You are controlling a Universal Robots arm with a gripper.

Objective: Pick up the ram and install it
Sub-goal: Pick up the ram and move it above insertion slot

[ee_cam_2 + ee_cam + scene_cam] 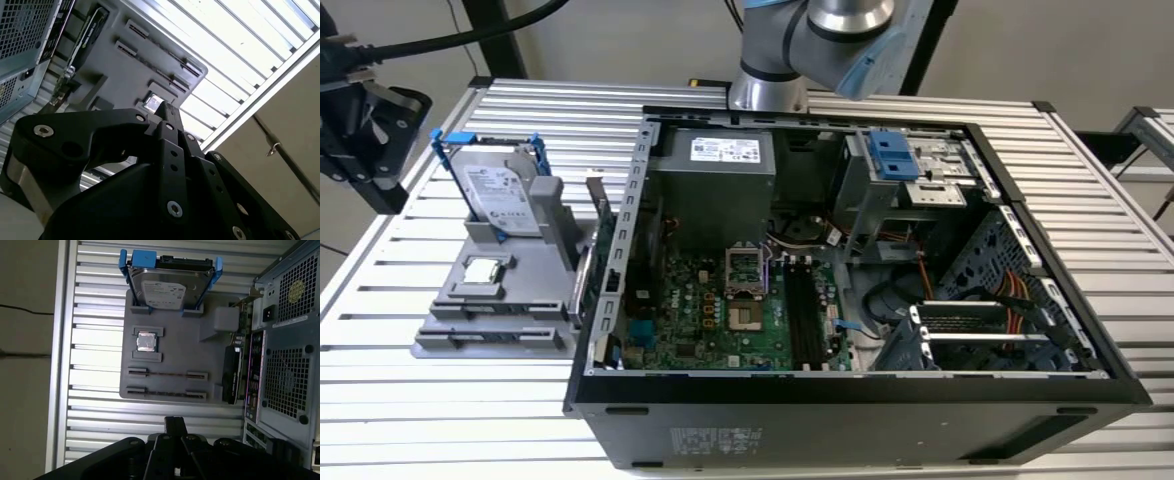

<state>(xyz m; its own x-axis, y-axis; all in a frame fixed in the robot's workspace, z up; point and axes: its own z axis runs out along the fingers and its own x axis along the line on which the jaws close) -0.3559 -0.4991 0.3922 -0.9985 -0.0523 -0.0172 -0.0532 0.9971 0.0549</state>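
Fingers (175, 425) pressed together, near slatted metal table (95, 340)

No readable print on hard drive label (167, 291)

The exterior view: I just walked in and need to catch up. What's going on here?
A robot arm's tool hangs above the slatted table, apart from the grey parts holder. The ram sits on edge in that holder, not yet picked up. The open computer case stands beside it, its black memory slots looking empty.
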